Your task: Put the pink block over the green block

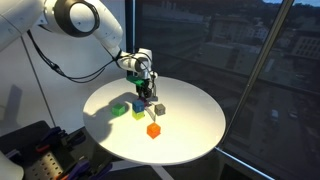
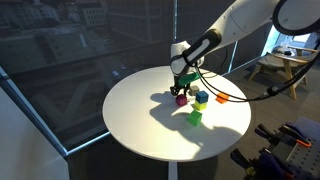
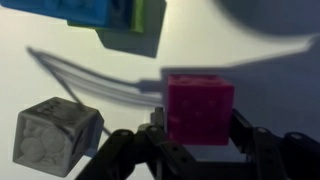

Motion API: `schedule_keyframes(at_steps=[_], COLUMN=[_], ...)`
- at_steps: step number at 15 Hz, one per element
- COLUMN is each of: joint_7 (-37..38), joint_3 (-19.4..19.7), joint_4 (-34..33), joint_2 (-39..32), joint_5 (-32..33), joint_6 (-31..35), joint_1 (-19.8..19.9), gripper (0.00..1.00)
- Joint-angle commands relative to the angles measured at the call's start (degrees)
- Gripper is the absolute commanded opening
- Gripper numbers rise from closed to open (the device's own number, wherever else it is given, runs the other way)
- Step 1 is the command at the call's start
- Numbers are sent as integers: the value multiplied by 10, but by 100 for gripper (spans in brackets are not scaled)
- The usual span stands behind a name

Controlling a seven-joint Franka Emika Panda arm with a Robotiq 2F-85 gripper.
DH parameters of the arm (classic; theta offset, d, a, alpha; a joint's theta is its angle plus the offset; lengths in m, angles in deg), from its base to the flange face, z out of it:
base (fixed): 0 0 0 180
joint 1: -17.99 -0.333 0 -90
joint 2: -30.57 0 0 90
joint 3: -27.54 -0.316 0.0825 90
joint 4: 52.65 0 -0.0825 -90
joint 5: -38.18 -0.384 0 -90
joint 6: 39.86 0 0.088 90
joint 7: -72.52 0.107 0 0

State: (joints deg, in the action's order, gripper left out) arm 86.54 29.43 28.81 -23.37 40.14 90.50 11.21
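Straddles the small magenta-pink cube (image 3: 200, 108) on the round white table (image 1: 195, 115) with the gripper (image 3: 200, 135), jaws narrow either side — cannot tell whether clamped. Calls for a carry to the small bright green cube (image 1: 119, 109) — near, past the blue cube (image 1: 140, 103), toward the arm's base.

This looks like an upper-floor office or lab. Behind the round white table (image 1: 195, 128), tall glass windows (image 1: 235, 50) look down on city buildings (image 1: 292, 45). In an exterior view, a wooden chair (image 2: 284, 62) stands beyond the table.
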Motion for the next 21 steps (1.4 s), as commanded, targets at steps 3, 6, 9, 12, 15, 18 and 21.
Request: schedule_keyframes(at_steps=[3, 6, 9, 12, 15, 18, 21], joint_7=[5, 5, 5, 4, 3, 3, 4], joint_3=[6, 7, 8, 8, 8, 7, 7], joint_4=[-25, -26, -33, -43, -52, -59, -66], joint_2=[-6, 1, 7, 11, 12, 15, 19], joint_5=[2, 3, 4, 4, 5, 5, 6], joint_6=[-29, -44, -61, -77, -89, -98, -107], joint_1=[-6, -6, -6, -5, -5, -5, -6], gripper=[32, 30, 30, 30, 30, 30, 30])
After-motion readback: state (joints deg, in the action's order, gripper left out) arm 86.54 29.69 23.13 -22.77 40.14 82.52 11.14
